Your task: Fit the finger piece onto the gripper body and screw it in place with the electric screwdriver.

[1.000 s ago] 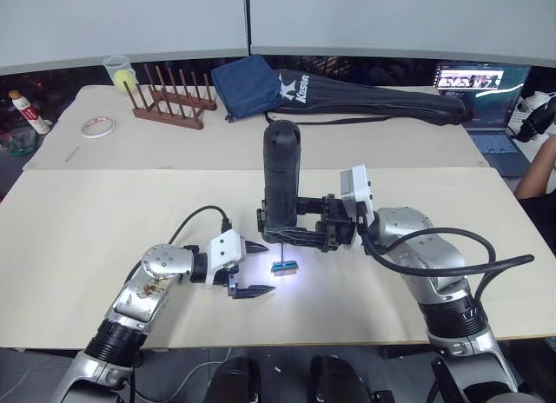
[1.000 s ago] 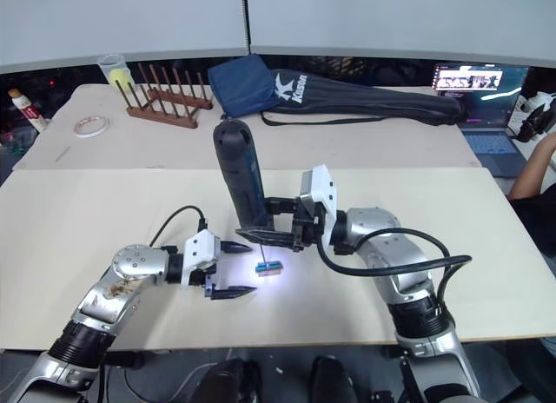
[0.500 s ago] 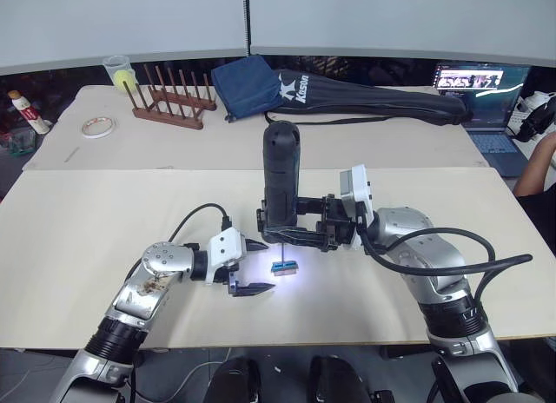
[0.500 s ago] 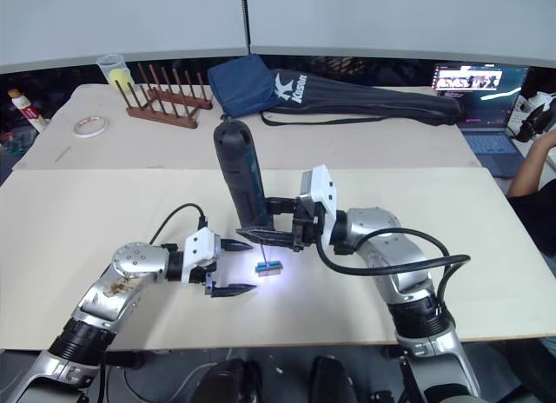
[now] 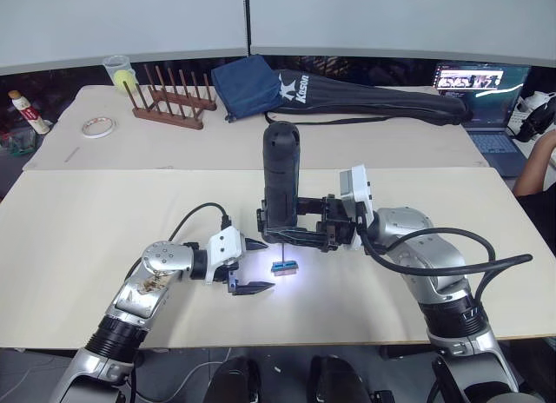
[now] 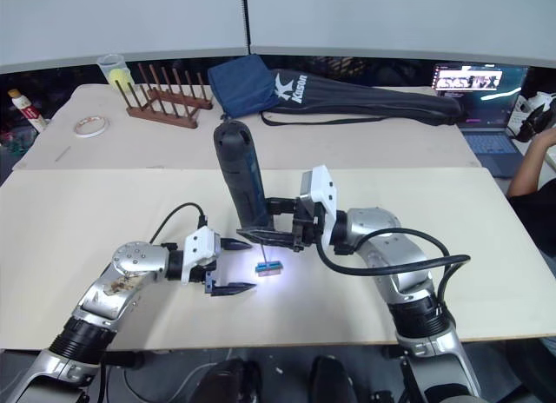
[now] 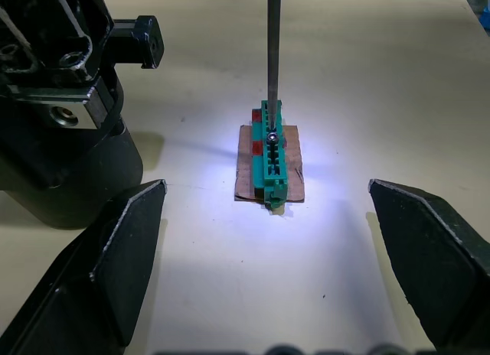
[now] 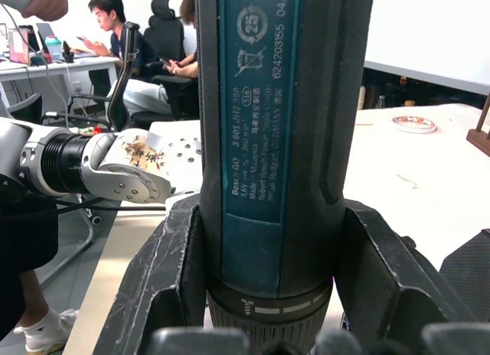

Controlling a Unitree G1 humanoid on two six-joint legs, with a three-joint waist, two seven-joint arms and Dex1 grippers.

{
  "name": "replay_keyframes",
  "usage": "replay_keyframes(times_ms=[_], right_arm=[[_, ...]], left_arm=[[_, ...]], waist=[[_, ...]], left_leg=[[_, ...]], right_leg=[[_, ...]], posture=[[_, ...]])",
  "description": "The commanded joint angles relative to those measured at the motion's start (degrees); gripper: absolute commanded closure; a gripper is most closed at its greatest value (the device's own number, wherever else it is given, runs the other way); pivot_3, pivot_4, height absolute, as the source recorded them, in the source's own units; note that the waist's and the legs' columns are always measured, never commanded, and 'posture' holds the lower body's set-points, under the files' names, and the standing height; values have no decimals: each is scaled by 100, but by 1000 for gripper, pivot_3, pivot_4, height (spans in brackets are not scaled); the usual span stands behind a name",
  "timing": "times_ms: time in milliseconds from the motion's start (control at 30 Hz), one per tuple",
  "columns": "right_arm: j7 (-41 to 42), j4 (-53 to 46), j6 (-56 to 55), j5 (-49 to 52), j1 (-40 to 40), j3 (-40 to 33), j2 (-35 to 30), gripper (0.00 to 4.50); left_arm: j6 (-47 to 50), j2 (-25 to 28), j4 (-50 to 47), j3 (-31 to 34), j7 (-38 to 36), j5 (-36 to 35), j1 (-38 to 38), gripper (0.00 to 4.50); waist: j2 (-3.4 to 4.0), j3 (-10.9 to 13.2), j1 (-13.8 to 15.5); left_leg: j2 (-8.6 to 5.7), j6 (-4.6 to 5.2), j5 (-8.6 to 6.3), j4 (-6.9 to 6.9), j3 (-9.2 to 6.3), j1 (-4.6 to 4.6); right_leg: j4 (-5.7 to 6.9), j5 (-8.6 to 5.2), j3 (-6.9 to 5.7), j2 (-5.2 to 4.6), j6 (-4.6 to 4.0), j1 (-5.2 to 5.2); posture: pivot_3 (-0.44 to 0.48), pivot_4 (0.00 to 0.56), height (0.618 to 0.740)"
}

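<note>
At lower left of centre, your left gripper [image 5: 254, 266] had its jaws spread wide, empty, flanking the small green-and-brown block [image 7: 270, 157]. At centre, your right gripper [image 5: 282, 231] pinched the upright dark blue-black cylindrical electric screwdriver [image 5: 281, 182], its silver bit touching that block.

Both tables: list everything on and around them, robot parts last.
electric screwdriver: 1, dark blue-black, upright, bit on green block
green block: 1, green-red, on brown card, near table
Kason bag: 1, black, far table
pouch: 1, navy, beside bag
peg rack: 1, brown, far table left
tape roll: 1, white, far left
cup: 1, clear with yellow, behind rack
bottle: 1, white-red, far left edge
laptop: 1, open, far right
left end effector: open, beside block
right end effector: clamping screwdriver
</note>
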Motion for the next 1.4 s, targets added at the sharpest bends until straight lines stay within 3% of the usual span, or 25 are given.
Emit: replay_keyframes(times_ms=[33,1400], right_arm=[[29,-210,-68,78,-63,-47,-14,2572],[25,-283,-10,155,-132,-70,-73,2572]], left_arm=[[-136,-24,-66,33,-7,-41,-95,0],[-163,-40,-23,26,8,-38,-129,0]], waist=[[0,0,0],[0,0,0]], left_leg=[[0,0,0,0,0,0],[0,0,0,3,0,0]], right_leg=[[0,0,0,0,0,0],[1,0,0,1,0,1]], posture=[[0,150,740],[0,150,740]])
